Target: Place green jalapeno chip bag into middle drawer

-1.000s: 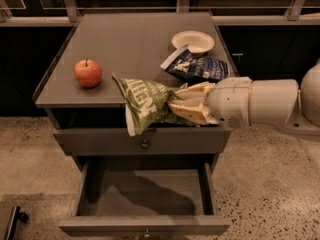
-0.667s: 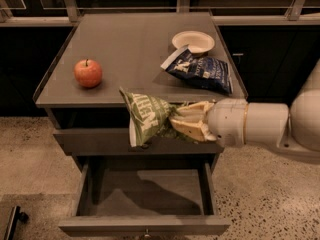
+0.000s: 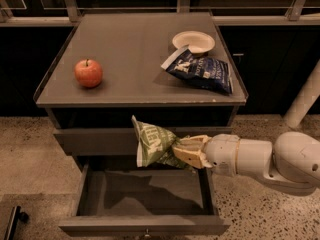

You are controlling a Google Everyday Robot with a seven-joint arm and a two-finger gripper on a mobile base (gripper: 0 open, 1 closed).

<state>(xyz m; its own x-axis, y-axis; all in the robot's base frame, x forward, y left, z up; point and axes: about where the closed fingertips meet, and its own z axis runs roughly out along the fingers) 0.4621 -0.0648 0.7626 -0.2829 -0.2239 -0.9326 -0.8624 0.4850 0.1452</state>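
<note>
Your gripper (image 3: 176, 152) has dropped from bench (image 3: 135, 39) height to just above the open middle drawer (image 3: 125, 199), bringing the green chip bag (image 3: 151, 143) down with it. The fingers (image 3: 193, 145) are clamped on the bag's right end. The bag hangs in front of the closed drawer front (image 3: 92, 140), above the open drawer's bare floor and not yet inside. Release looks close. On the bench: 1 apple (image 3: 88, 73), 1 blue chip bag (image 3: 201, 72), 1 white bowl (image 3: 193, 41).
</note>
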